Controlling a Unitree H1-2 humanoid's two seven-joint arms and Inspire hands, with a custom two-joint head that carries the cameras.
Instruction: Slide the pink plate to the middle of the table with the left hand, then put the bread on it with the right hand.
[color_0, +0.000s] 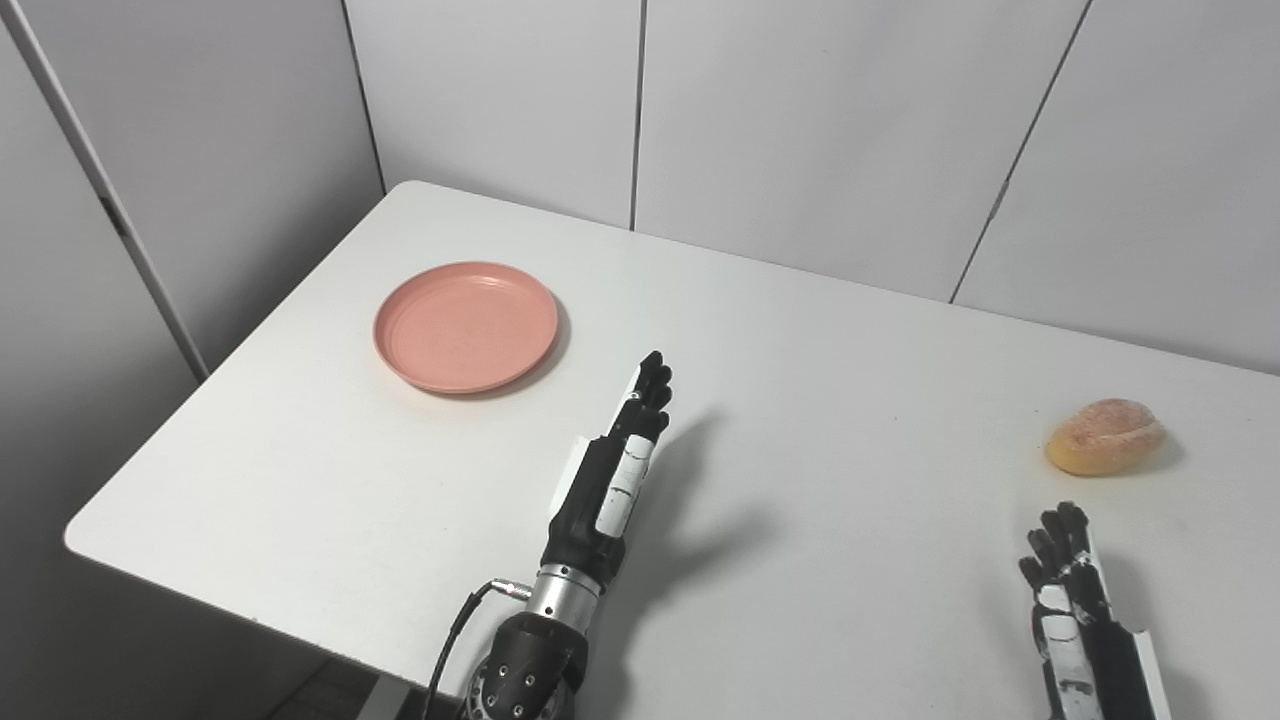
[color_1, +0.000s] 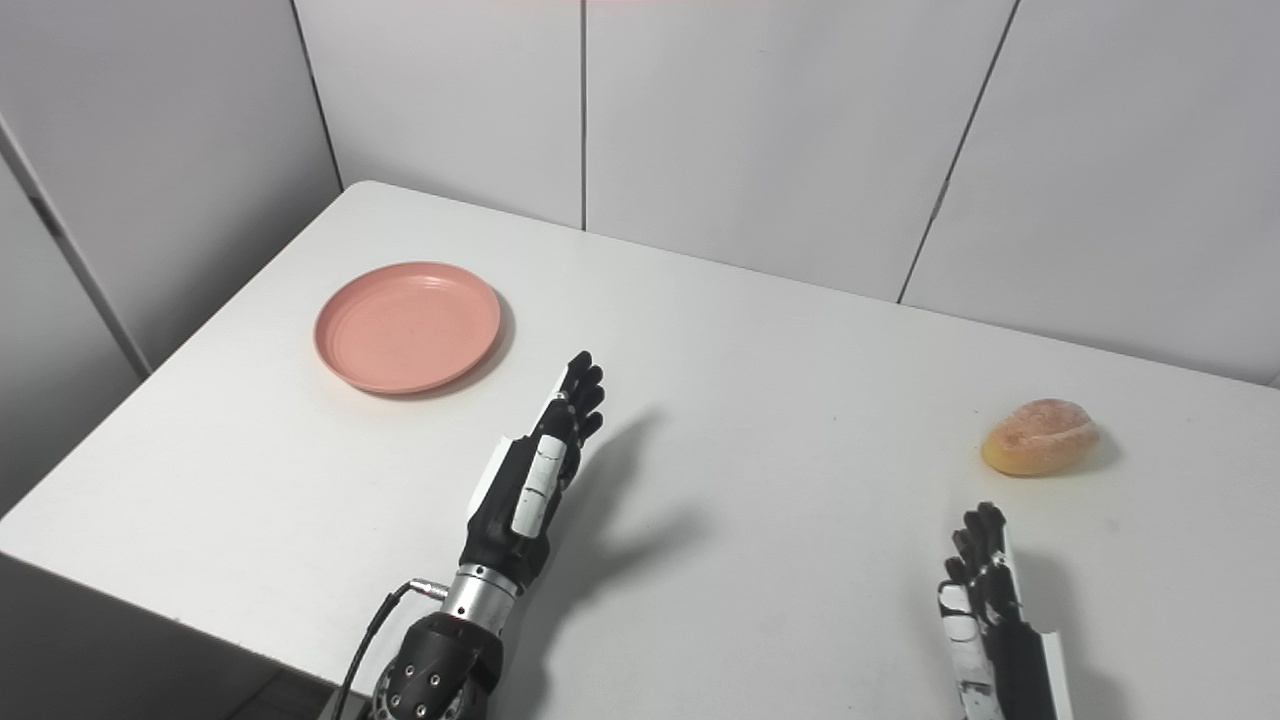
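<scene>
The pink plate lies empty on the far left part of the white table. A golden bread roll rests near the right edge. My left hand hovers over the table's middle, to the right of and nearer than the plate, held edge-on with its fingers straight and holding nothing. My right hand is low at the bottom right, just short of the bread, with fingers extended and empty.
Grey panel walls stand close behind the table and along its left side. The table's left corner and front edge drop off toward the floor. A cable loops from the left wrist.
</scene>
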